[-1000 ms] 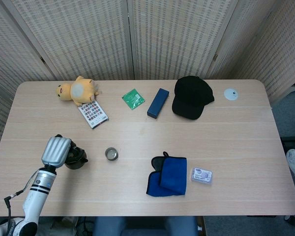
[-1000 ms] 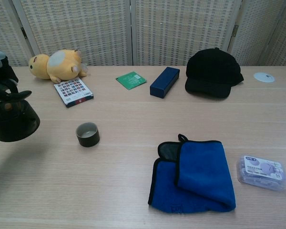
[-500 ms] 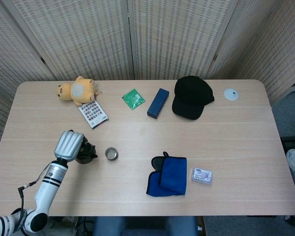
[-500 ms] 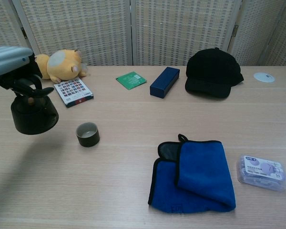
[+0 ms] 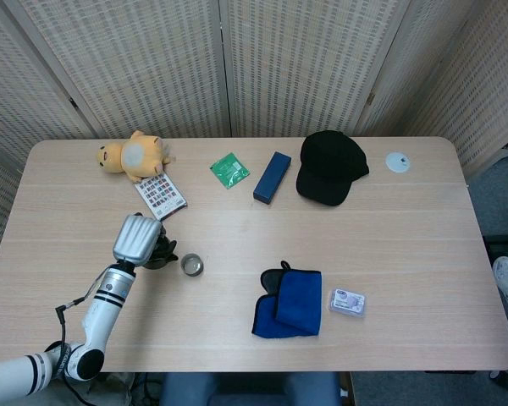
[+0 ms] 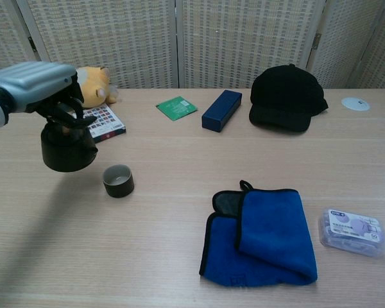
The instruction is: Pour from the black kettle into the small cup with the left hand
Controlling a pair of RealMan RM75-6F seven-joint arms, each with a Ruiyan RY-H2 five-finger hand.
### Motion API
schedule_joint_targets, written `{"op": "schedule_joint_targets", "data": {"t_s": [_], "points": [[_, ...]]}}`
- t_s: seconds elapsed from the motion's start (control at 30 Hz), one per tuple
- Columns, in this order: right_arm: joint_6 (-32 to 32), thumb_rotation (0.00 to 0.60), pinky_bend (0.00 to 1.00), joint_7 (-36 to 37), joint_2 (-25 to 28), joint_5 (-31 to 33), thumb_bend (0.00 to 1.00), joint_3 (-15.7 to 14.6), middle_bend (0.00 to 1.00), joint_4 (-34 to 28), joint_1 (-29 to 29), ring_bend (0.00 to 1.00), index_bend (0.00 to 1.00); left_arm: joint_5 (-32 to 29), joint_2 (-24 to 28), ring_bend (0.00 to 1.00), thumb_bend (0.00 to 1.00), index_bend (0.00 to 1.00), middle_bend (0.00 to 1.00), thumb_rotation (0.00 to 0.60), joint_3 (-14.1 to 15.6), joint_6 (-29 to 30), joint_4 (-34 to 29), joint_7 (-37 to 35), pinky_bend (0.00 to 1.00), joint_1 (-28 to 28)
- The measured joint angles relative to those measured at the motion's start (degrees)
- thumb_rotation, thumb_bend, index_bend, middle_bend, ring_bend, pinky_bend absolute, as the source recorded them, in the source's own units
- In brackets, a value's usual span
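My left hand (image 5: 137,238) (image 6: 38,85) grips the black kettle (image 6: 67,146) (image 5: 162,252) by its top handle and holds it in the air, upright. The kettle hangs just left of the small cup (image 6: 118,180) (image 5: 192,265) and a little above it. The cup is a dark round one with a pale inside, standing upright on the table (image 5: 389,245). In the head view my hand covers most of the kettle. My right hand appears in neither view.
A blue folded cloth (image 6: 263,234) and a small clear box (image 6: 353,231) lie at the front right. At the back are a plush toy (image 6: 90,83), a patterned card (image 6: 98,122), a green packet (image 6: 176,107), a navy box (image 6: 221,110), a black cap (image 6: 287,96) and a white disc (image 6: 355,103).
My left hand has carried the kettle to the right and farther from the table's front edge, from the left edge to just beside the cup. The cup has stayed put.
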Motion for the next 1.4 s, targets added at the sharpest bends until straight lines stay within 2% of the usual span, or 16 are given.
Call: {"op": "schedule_joint_targets", "data": {"t_s": [0.13,0.3,0.73,0.83,1.0,1.4], "points": [[0.02,0.600,0.00,0.07,0.07,0.21,0.11,-0.05,0.09,0.06,-0.14,0.00,0.02,0.23,-0.92,1.00,0.36,1.00,1.00,0.465,0.25,0.02,1.64,0.94,0.52,-0.66],[0.18,0.600,0.00,0.08,0.08,0.24,0.11,-0.08,0.09,0.04,-0.26,0.00,0.02,0.75,-2.49,1.00,0.36,1.00,1.00,0.423,0.76,0.30,3.85,1.79,0.52,-1.27],[0.44,0.600,0.00,-0.04,0.27,0.34,0.11,-0.14,0.09,-0.28,-0.51,0.00,0.02,2.65,-5.01,1.00,0.36,1.00,1.00,0.424,1.49,1.69,5.76,4.09,0.52,-2.28],[0.58,0.600,0.00,0.02,0.30,0.44,0.11,-0.14,0.09,-0.25,-0.64,0.00,0.02,3.39,-5.25,1.00,0.36,1.00,1.00,0.433,1.76,2.15,5.68,5.04,0.52,-2.44],[0.69,0.600,0.00,0.15,0.27,0.45,0.11,-0.17,0.09,-0.19,-0.76,0.00,0.02,4.92,-5.69,1.00,0.36,1.00,1.00,0.489,2.36,3.00,5.92,6.56,0.52,-2.69],[0.83,0.600,0.00,0.55,0.17,0.61,0.11,-0.21,0.09,0.19,-1.03,0.00,0.02,7.59,-7.35,1.00,0.36,1.00,1.00,0.487,3.51,3.81,7.21,9.36,0.52,-3.12]]}}
